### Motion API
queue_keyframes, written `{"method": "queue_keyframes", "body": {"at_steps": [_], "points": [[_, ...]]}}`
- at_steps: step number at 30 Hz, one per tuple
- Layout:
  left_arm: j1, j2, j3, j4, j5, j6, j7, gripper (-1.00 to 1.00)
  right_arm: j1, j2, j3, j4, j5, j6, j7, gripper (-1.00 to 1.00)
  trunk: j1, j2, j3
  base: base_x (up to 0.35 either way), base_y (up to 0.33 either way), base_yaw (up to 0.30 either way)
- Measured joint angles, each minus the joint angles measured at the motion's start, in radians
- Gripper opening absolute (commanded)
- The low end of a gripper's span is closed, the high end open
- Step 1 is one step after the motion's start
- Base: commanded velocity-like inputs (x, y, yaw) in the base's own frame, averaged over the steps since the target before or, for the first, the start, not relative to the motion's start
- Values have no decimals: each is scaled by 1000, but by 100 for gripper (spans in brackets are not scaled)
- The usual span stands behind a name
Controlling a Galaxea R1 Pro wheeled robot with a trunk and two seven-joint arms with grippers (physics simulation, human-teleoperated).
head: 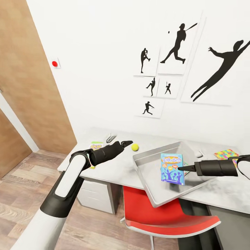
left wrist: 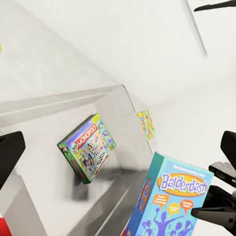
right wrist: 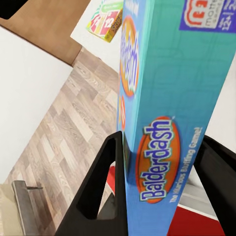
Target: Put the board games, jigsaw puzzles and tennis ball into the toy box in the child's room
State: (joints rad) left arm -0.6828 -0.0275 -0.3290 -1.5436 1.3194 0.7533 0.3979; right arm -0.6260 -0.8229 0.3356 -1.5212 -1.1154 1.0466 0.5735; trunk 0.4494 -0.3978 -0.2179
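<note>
Over the toy box (head: 149,166), right gripper (head: 180,168) pinches Balderdash game (head: 172,169) upright; left gripper (head: 126,142) spread, empty. Next, I'd guess: lower & let go.

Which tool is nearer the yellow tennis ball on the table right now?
Left. The left tool hangs just beside the yellow tennis ball. The right tool is farther off over the grey metal toy box, clamped on the blue Balderdash board game box.
</note>
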Motion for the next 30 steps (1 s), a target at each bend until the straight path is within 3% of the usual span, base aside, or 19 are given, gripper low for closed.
{"method": "queue_keyframes", "body": {"at_steps": [14, 21, 30], "points": [[0, 0, 0, 0, 0, 0, 0, 100, -12, 0, 15, 2, 0, 0, 9, -100, 0, 0, -8, 0, 0, 0], [1, 2, 7, -1, 0, 0, -2, 100, -71, 5, 31, 2, -2, 0, 41, -100, 0, 0, -19, 0, 0, 0], [60, 3, 156, -25, 22, 25, -95, 100, -144, 4, 59, 2, -3, 0, 54, -100, 0, 0, -33, 0, 0, 0]]}}
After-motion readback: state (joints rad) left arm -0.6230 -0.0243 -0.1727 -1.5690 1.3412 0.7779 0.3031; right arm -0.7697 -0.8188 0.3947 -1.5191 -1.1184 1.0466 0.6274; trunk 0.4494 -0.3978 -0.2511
